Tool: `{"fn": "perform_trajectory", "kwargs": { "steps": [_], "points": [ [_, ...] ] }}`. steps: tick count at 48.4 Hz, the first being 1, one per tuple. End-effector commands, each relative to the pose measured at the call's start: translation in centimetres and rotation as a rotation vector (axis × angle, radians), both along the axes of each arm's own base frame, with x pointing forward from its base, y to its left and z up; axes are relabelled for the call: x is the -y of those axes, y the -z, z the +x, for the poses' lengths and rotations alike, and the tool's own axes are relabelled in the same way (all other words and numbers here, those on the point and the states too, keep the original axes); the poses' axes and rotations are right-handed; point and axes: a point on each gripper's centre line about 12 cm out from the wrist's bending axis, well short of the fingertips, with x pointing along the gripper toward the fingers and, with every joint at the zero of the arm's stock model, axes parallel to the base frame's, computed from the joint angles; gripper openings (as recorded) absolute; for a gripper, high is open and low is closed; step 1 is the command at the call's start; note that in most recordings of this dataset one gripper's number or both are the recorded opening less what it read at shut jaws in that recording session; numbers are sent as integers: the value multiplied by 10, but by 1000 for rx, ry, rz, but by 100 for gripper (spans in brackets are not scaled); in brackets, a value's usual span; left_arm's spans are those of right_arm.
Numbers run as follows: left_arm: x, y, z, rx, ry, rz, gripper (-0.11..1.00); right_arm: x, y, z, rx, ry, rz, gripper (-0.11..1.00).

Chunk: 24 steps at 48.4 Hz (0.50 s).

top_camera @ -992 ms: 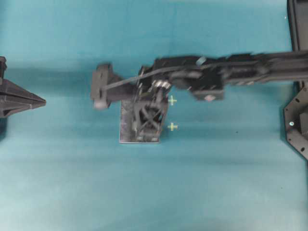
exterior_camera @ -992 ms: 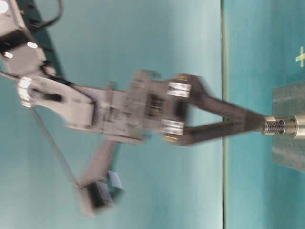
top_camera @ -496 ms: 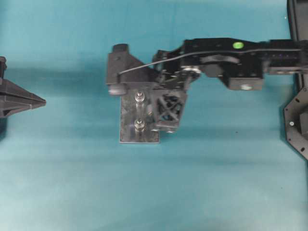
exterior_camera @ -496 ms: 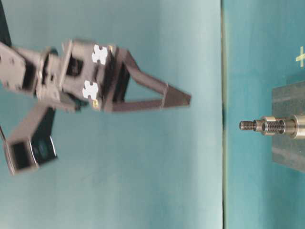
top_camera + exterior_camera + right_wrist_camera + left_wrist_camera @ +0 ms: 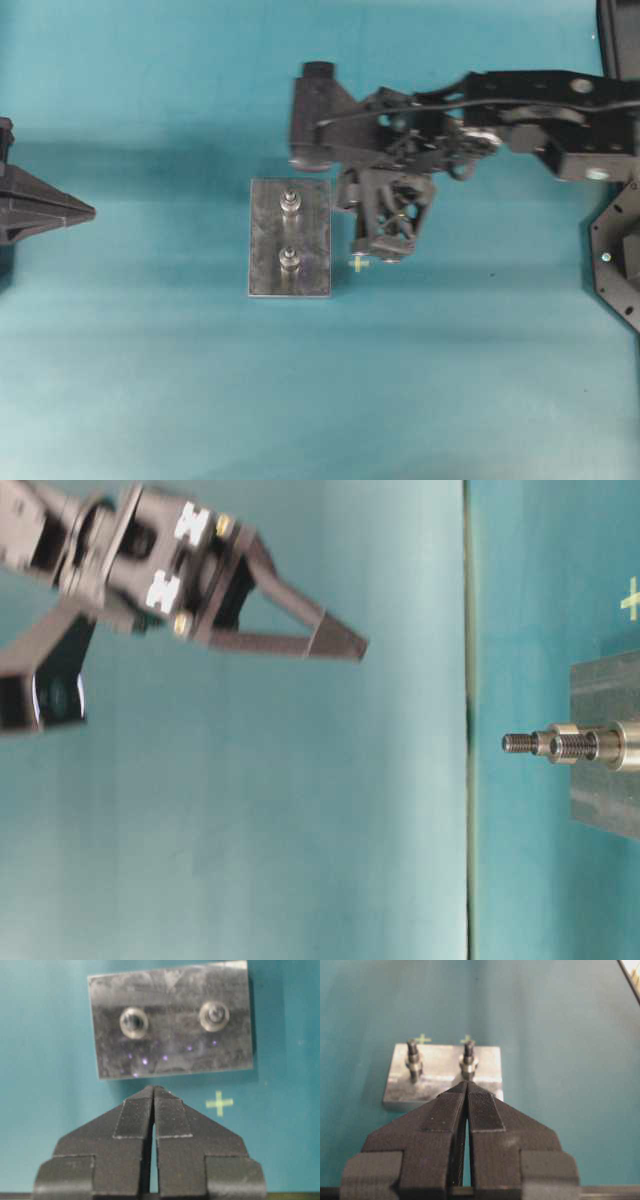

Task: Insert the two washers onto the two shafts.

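Overhead, the right gripper (image 5: 385, 255) hangs just beside the metal plate (image 5: 262, 240) mid-worktop, fingers pressed together, empty. At table level it rides high above the shaft (image 5: 560, 745), which wears a washer (image 5: 566, 729). From the left wrist, the left gripper (image 5: 467, 1085) is likewise closed on nothing. From the right wrist, both studs carry rings. Washers are likely thin, stiff, slippery; pinch the rim.

The overhead view looks straight down on the grey rectangular metal plate (image 5: 289, 238). The table-level view faces it side-on, close. Each wrist camera looks past closed fingertips: the left obliquely, farther off; the right steeply from above. All four share the plate.
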Motion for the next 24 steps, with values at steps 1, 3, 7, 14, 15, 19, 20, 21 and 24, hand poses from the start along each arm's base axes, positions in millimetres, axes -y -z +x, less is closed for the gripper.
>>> {"fn": "perform_trajectory", "kwargs": {
  "steps": [1,3,7,14,15,19,20,21,24],
  "points": [
    [0,-7,2,17,-1,1,0,-1,-16,-8,69,14,0,2],
    [0,-6,2,17,-1,1,0,-1,-14,-12,78,15,-2,2],
    [0,-6,2,15,-1,4,0,-1,-12,-18,105,20,-6,2],
    [0,-5,2,14,0,6,0,-5,-9,-29,164,21,-13,2],
    [0,-5,2,14,0,6,0,-5,-8,-31,170,21,-14,2],
    [0,-5,2,12,0,6,0,-6,-6,-37,203,23,-19,2],
    [0,-5,2,12,0,6,0,-6,-5,-39,209,24,-20,2],
    [0,-5,2,12,0,6,0,-6,-4,-41,217,25,-21,2],
    [-1,-5,2,12,-1,9,0,-7,-4,-45,247,26,-25,2]
  ]
}}
